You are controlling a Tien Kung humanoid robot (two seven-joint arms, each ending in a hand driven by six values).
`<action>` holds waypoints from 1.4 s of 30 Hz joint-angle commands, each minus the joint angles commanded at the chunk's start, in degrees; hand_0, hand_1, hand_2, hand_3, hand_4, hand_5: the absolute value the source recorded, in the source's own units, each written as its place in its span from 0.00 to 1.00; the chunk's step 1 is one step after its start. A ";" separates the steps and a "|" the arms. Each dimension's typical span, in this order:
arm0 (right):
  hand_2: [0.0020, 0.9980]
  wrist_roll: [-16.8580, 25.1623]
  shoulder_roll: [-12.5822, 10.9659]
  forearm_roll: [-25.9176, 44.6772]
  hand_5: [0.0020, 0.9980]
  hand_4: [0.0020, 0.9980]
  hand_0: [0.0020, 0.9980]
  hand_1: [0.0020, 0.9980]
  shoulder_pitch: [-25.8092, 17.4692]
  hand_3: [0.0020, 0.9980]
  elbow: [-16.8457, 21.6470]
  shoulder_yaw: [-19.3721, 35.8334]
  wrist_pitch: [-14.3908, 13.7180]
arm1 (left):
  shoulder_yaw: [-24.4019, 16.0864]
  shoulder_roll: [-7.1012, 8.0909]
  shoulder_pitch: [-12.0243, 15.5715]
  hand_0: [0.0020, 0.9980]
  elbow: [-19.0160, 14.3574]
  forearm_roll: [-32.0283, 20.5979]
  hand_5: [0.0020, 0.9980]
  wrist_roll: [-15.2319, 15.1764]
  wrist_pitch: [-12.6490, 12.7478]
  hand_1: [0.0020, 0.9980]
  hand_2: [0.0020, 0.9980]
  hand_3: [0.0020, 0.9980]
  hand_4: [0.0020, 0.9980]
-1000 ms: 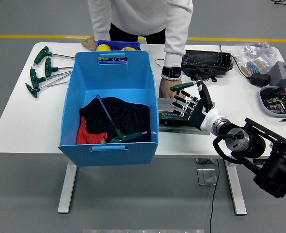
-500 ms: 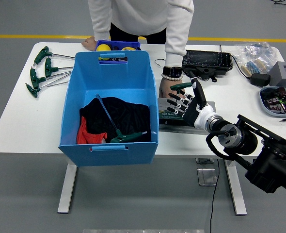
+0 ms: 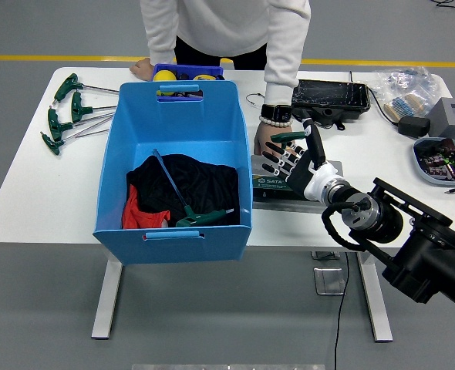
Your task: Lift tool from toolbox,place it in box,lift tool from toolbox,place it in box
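One green-handled tool (image 3: 199,216) lying on dark cloth inside blue box (image 3: 173,166) at frame centre-left. Right hand (image 3: 295,160), fingers spread wide and holding nothing, hovering over toolbox (image 3: 283,187) just right of box's right wall. Person's hand (image 3: 263,137) resting at toolbox's far edge, beside box wall. Four spare T-handle wrenches (image 3: 67,112) at upper left; open tabletop (image 3: 50,189) below them.

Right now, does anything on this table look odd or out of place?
Yes: dark and red cloth lies bunched in the blue box under a green-handled tool, and a person's hand rests beside the robot's right hand.
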 joint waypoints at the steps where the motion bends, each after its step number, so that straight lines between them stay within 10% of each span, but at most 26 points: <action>1: 0.67 0.11 0.19 0.33 0.91 1.00 0.40 0.49 0.04 0.88 -0.05 0.11 0.01 | 0.02 -0.01 -0.01 0.48 -0.01 0.00 0.66 0.01 -0.01 0.49 0.50 0.68 0.72; 22: 0.72 1.70 1.66 4.39 0.90 1.00 0.46 0.52 -0.21 0.78 1.31 3.51 -0.92 | 0.08 -0.11 0.01 0.49 -0.04 -0.21 0.66 0.03 -0.12 0.49 0.50 0.68 0.72; 42: 0.71 2.19 -4.42 4.56 0.89 1.00 0.47 0.53 2.41 0.75 18.88 9.20 -4.55 | -2.50 -0.21 1.21 0.48 0.14 1.31 0.67 0.12 -0.31 0.48 0.50 0.68 0.72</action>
